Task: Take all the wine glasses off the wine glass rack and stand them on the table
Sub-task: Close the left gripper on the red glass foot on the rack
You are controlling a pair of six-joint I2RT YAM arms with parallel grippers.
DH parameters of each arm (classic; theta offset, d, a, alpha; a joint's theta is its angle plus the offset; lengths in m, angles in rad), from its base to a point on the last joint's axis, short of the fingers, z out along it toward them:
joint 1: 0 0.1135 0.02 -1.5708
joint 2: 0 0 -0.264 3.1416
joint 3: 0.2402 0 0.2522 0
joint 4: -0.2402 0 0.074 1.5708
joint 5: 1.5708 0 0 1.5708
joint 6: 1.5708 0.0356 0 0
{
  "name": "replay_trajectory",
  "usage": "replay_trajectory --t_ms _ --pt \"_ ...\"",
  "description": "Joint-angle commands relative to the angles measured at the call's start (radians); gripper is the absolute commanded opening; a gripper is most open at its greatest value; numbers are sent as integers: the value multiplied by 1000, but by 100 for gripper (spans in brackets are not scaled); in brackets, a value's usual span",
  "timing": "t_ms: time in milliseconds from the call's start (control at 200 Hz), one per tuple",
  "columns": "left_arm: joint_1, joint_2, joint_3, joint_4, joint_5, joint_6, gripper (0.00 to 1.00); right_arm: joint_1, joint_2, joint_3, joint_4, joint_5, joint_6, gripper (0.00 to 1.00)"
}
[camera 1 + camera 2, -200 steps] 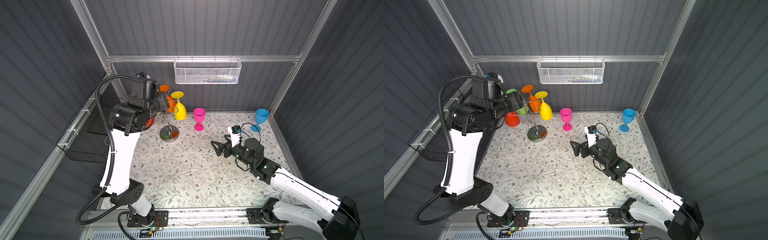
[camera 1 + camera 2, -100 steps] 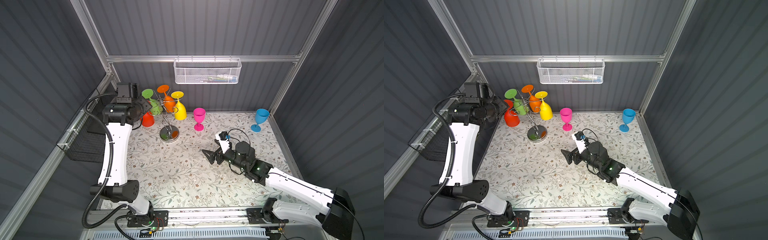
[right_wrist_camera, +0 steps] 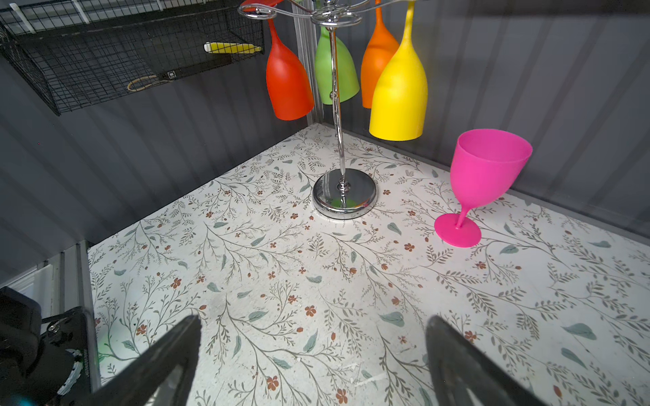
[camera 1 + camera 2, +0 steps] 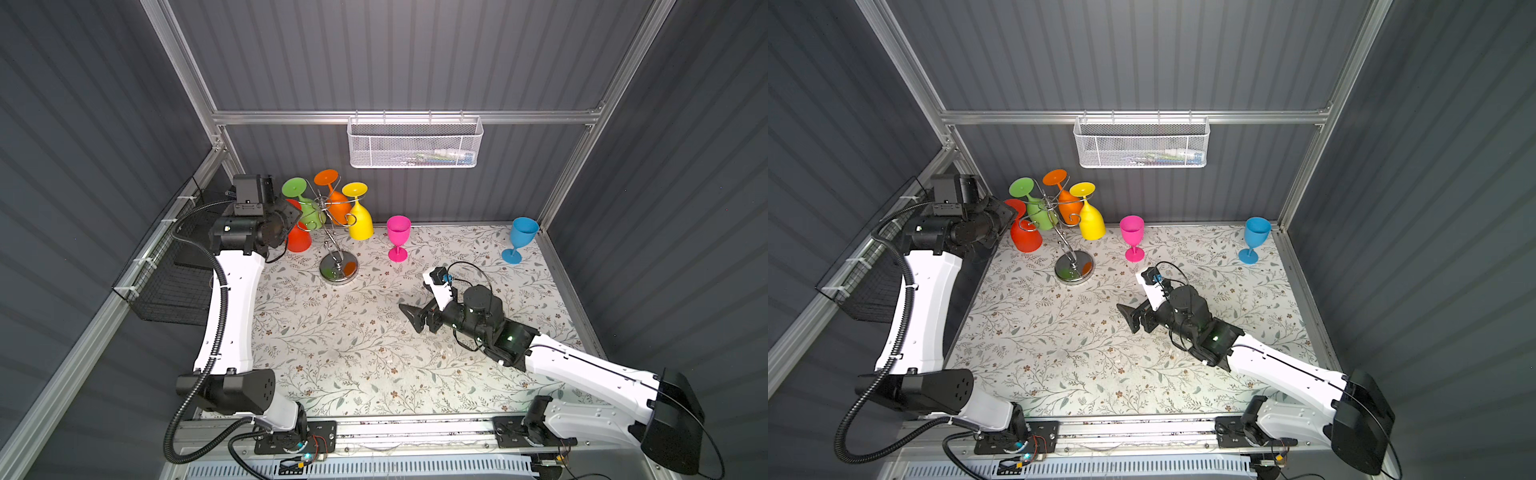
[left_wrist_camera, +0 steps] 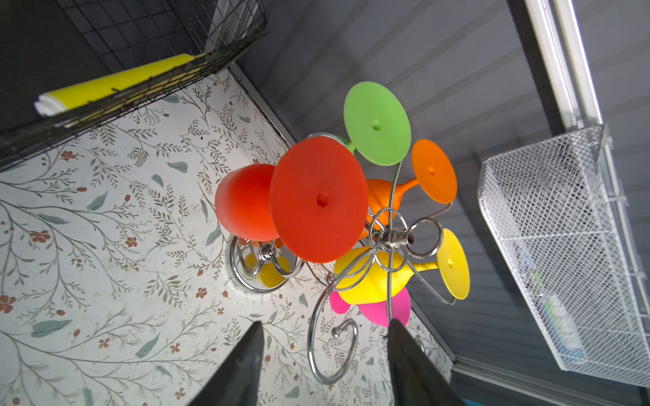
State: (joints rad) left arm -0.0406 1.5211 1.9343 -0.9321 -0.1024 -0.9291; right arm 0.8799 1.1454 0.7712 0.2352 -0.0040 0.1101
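On my screen the wine glass rack [image 4: 338, 268] was shiny chrome. I saw a red wine glass [image 4: 299, 243], a green wine glass [image 4: 313, 214], an orange wine glass [image 4: 326, 177], a yellow wine glass [image 4: 360, 224], a pink wine glass [image 4: 398, 232] and a blue wine glass [image 4: 521, 235]. The worktop [image 4: 353, 353] was white, printed with grey-green leaves and rust-red flowers.

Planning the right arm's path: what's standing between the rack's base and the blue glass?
Only the pink glass, upright, in both top views; otherwise the cloth between rack base and blue glass is bare.
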Motion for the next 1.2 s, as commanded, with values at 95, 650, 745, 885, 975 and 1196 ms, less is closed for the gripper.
replay_trajectory --t_ms 95,650,745,885,975,1196 --pt "24 -27 -72 93 43 -79 56 8 -12 13 26 4 -15 99" --pt "51 -31 -182 242 33 -115 49 11 -10 0 42 -7 -30 99" --pt "54 -32 -198 262 34 -123 48 13 -7 1 44 -8 -32 99" --pt "58 -24 -206 272 28 -126 47 13 -3 1 46 -9 -35 99" --pt "59 -22 -210 280 18 -127 46 13 -2 -1 49 -10 -33 99" --pt "62 -17 -224 317 16 -132 36 13 0 -1 52 -6 -35 99"
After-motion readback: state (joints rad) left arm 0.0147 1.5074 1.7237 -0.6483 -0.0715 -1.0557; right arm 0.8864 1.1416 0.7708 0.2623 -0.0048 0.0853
